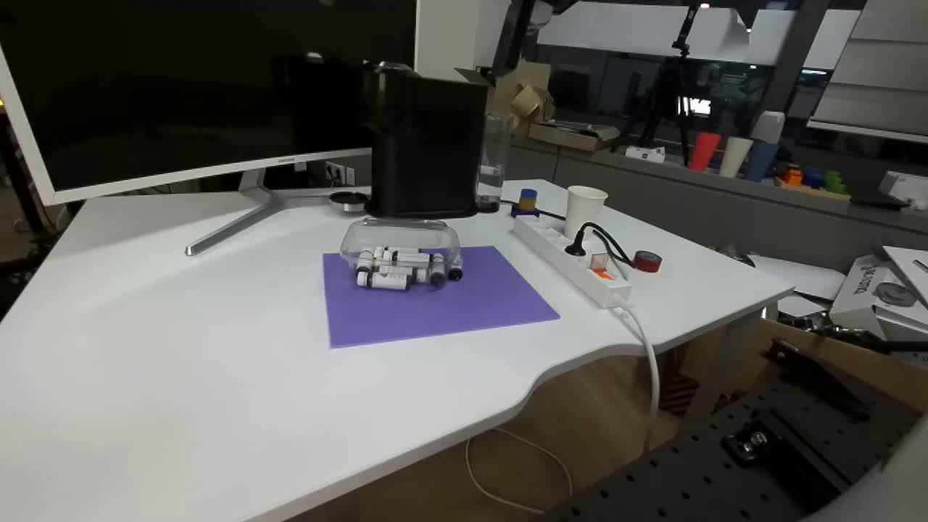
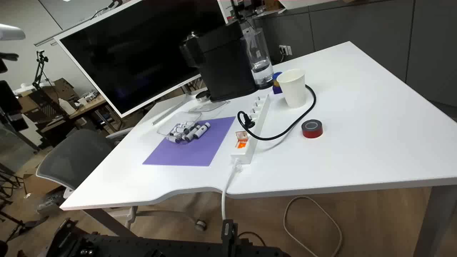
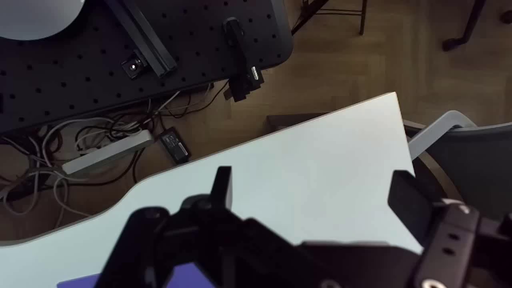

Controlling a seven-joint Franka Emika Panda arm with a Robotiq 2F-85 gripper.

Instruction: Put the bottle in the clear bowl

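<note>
The clear bowl (image 1: 399,235) is a see-through plastic container at the back edge of a purple mat (image 1: 442,312). It also shows in an exterior view (image 2: 166,127). Several small bottles (image 1: 389,280) with white labels and dark ends lie in a heap at it. Some are seen through its wall; I cannot tell exactly which lie inside. One bottle (image 2: 202,130) lies at the heap's right side. My gripper (image 3: 310,174) is open and empty in the wrist view, above bare white tabletop, away from bowl and bottles. Dark parts (image 2: 10,107) at an exterior view's left edge may belong to it.
A black machine (image 1: 431,145) with a water tank stands behind the bowl. A clear flat piece (image 2: 210,106) lies near it. A power strip (image 1: 569,261), paper cup (image 1: 583,210) and tape roll (image 1: 647,261) are right of the mat. A monitor (image 1: 203,87) stands behind.
</note>
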